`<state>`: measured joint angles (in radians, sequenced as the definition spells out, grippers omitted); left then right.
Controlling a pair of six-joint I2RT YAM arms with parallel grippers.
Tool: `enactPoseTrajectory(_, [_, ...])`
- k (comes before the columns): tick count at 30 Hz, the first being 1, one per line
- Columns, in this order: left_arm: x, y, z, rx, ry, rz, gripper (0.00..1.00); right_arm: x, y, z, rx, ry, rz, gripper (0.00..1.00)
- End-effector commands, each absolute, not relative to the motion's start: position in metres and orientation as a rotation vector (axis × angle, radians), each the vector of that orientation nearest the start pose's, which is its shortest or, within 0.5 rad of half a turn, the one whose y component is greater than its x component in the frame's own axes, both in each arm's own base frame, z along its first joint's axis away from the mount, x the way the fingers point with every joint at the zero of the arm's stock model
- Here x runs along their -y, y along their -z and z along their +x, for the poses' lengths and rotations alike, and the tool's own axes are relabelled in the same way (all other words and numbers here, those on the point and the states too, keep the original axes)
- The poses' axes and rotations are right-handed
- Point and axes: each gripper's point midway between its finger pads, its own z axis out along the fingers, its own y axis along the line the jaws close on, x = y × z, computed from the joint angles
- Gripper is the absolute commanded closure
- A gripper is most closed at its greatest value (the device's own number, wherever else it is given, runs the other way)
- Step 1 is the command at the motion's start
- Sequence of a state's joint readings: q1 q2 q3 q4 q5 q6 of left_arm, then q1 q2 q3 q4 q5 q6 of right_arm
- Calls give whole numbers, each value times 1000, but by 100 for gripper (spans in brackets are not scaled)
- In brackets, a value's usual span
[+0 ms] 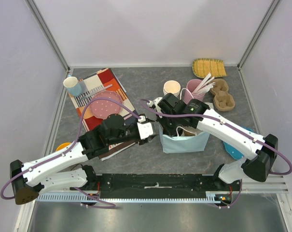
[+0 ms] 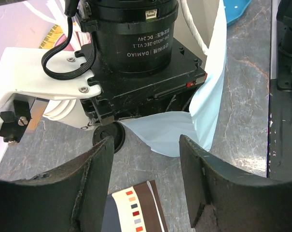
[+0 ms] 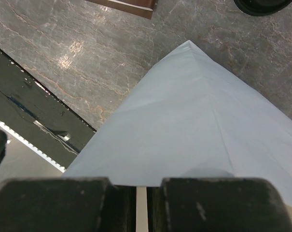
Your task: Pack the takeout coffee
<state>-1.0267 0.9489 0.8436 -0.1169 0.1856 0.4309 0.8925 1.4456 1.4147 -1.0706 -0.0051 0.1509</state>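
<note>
At the middle of the table (image 1: pixel 150 82) a light-blue paper bag (image 1: pixel 185 143) is stood upright. Its rim is pinched by the right hand (image 3: pixel 136 205), whose fingers are almost closed on it. Just left of the bag the left hand (image 1: pixel 151 137) is held wide with nothing between its fingers. The takeout coffee cannot be made out.

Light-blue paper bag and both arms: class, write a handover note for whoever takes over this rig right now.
Right tool: shut on the rim of the light-blue paper bag, which stands at the table's centre.
Left tool: open, empty, facing the bag's left side.
Lidded takeout coffee: not visible in any view; the right arm hides the bag's mouth.
Done: bag gripped.
Left: find the coffee and confirm it is packed.
</note>
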Motion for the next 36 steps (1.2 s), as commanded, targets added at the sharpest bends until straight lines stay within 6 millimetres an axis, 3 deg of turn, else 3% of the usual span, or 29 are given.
enactPoseTrajectory(1, [310, -288, 173, -1194, 568, 1295, 37, -221, -168, 184, -2613, -202, -1015, 89])
enactPoseTrajectory(9, [309, -288, 173, -1190, 563, 1302, 37, -222, -181, 186, -2600, -211, -1006, 65])
enactPoseTrajectory(36, [309, -291, 174, -1175, 542, 1318, 37, -223, -261, 198, -2460, -231, -976, 50])
